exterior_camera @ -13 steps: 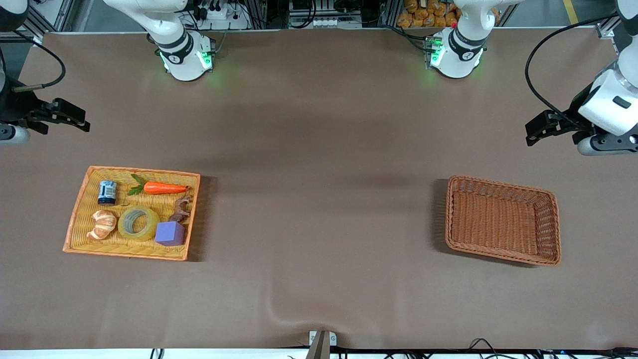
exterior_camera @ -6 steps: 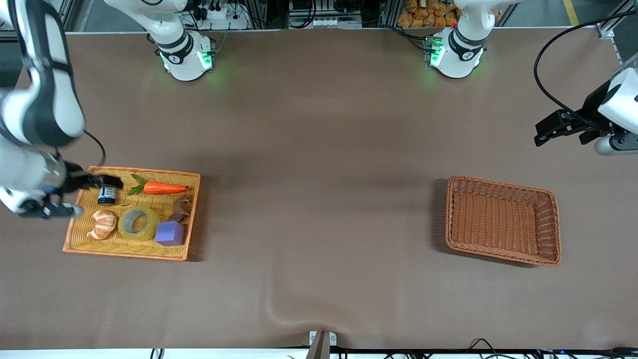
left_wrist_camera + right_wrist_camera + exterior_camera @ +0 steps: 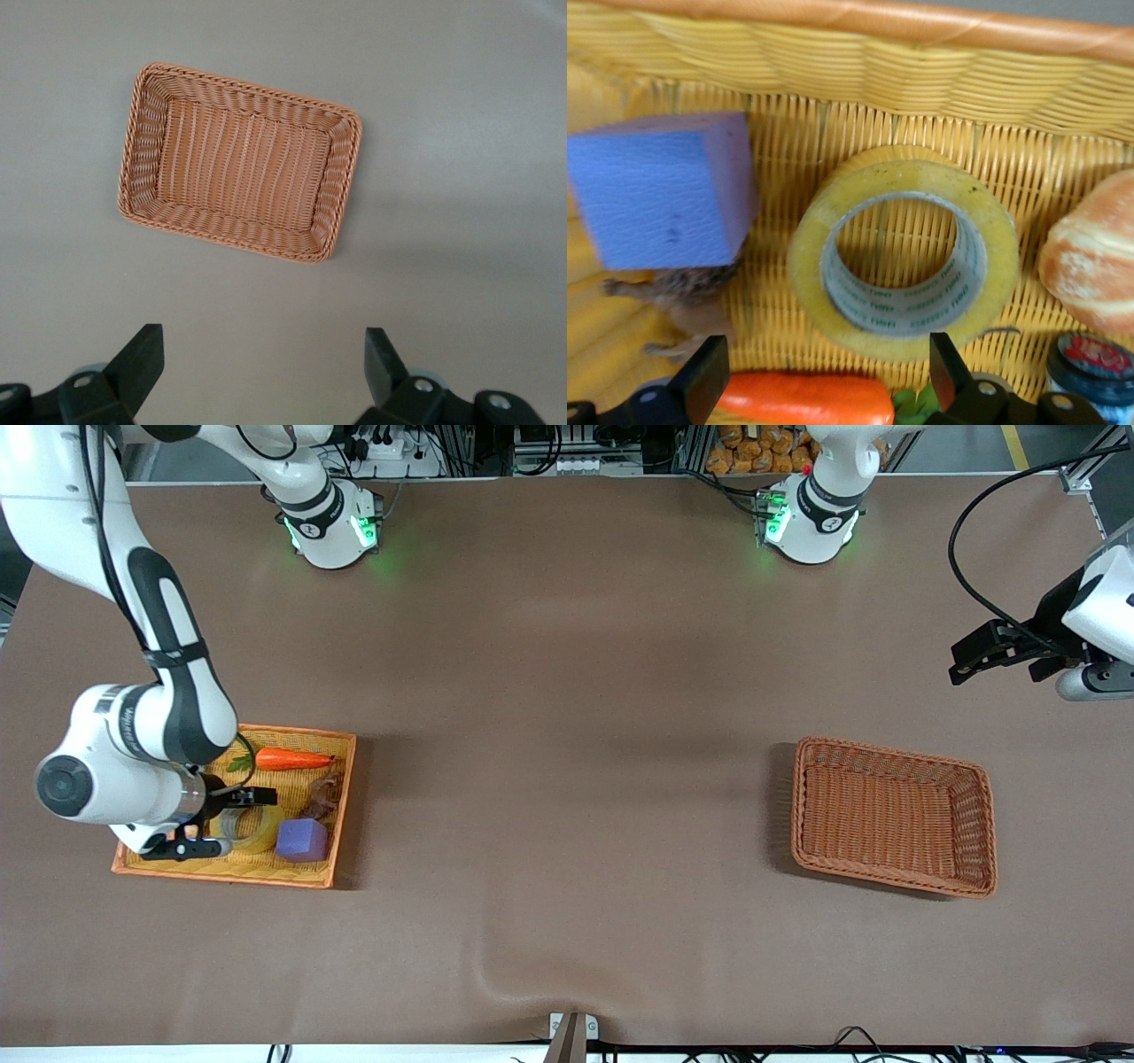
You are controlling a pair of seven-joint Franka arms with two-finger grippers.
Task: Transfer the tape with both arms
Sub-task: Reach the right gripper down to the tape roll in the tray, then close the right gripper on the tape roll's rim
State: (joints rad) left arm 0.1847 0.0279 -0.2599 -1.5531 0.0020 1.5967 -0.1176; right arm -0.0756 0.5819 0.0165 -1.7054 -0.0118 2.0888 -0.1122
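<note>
One tape (image 3: 252, 828), cube (image 3: 302, 840), carrot (image 3: 292, 760), tray (image 3: 266, 872), basket (image 3: 893, 816); two arms.

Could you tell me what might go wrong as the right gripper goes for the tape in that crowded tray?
The open right gripper hangs over the tape, which lies flat with the purple cube and croissant close beside it; a finger could bump either. A grip on the ring's wall may slip. The left gripper waits open above the wicker basket.

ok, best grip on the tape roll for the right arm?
The tape lies flat in the yellow tray, hole up. Likely best from straight above: one jaw in the hole, one outside, pinching the wall on a free side, away from the purple cube and croissant. The right gripper hangs open over it.
</note>
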